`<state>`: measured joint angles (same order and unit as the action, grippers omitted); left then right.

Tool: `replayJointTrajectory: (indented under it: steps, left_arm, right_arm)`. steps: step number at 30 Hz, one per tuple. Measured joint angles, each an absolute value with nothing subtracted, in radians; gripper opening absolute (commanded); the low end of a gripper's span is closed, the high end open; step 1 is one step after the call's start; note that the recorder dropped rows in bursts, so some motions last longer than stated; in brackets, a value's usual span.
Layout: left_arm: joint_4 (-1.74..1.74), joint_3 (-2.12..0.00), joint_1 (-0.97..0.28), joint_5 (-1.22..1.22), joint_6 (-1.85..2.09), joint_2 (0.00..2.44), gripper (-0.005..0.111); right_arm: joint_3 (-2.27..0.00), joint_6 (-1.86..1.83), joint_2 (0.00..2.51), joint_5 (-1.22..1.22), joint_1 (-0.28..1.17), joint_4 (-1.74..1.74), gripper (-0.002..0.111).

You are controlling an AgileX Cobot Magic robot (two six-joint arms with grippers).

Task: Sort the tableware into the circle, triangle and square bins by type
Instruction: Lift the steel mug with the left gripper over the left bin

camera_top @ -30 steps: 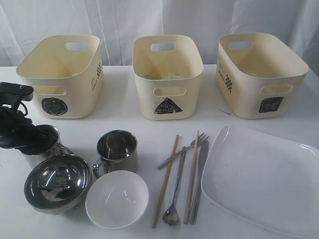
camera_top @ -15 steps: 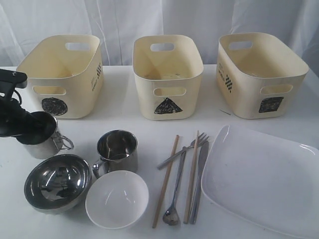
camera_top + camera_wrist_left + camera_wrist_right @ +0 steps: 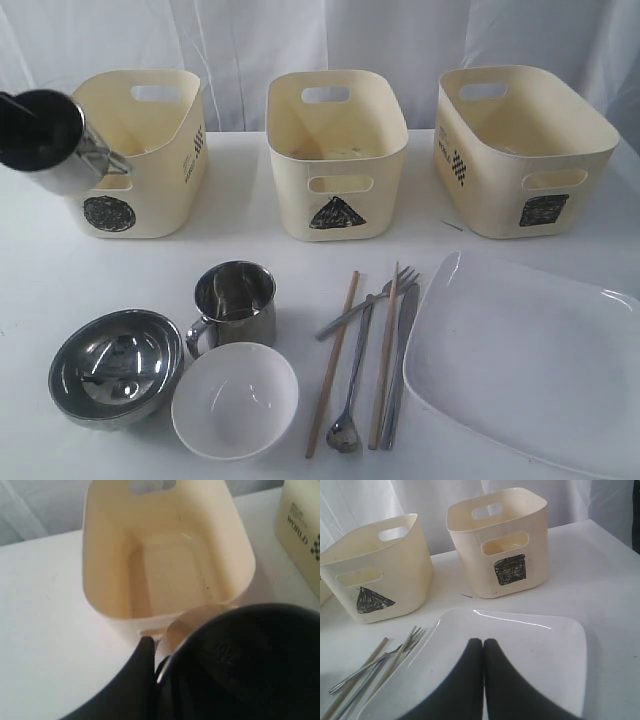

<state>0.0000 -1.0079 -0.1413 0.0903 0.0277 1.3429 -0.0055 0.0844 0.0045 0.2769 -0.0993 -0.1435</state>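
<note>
Surroundings: three cream bins stand in a row at the far side of the white table (image 3: pixel 250 250), before a white curtain (image 3: pixel 300 35). The circle bin (image 3: pixel 155 190) is on the left, the triangle bin (image 3: pixel 337 160) in the middle and the square bin (image 3: pixel 500 170) on the right, each apart from its neighbour. On the near side, the steel bowl (image 3: pixel 115 365) and the white bowl (image 3: pixel 234 400) sit side by side, close enough that contact cannot be ruled out. The second steel mug (image 3: pixel 235 303) stands upright just behind them, handle toward the steel bowl. To their right lie the chopsticks (image 3: pixel 332 363), spoon (image 3: pixel 352 385), fork (image 3: pixel 372 303) and knife (image 3: pixel 401 360), close together; the fork crosses the spoon's handle and one chopstick. The square plate (image 3: pixel 530 360) fills the near right corner, its edge just beside the knife.

Obstruction: the circle bin's near wall and rim stand between the held steel mug (image 3: pixel 55 172) and the bin's interior. The mug hangs clear of the table at about rim height, in front of the bin's near left corner, tilted, handle toward the bin.

Left gripper (image 3: pixel 157 657): clamped on the held steel mug. One dark finger (image 3: pixel 144 655) shows outside the mug wall; the other is hidden.

Right gripper (image 3: pixel 483 645): fingers pressed together, holding nothing, hanging above the square plate.
</note>
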Motion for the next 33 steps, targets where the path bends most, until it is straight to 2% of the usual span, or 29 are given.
replayJointTrajectory:
  steps: [7, 18, 33]
  left_arm:
    - [0.008, -1.244, -0.141, 0.166, 0.057, 1.403, 0.0]
    - [0.015, -1.543, -0.141, 0.188, 0.098, 1.677, 0.0]
    - [0.018, -1.781, -0.126, 0.22, 0.109, 2.029, 0.0]
  right_arm:
    - [-0.005, 0.084, 0.004, 0.277, -0.099, -0.144, 0.0]
    - [-0.005, 0.086, 0.004, 0.277, -0.099, -0.144, 0.0]
    - [-0.005, 0.086, 0.004, 0.277, -0.099, -0.144, 0.0]
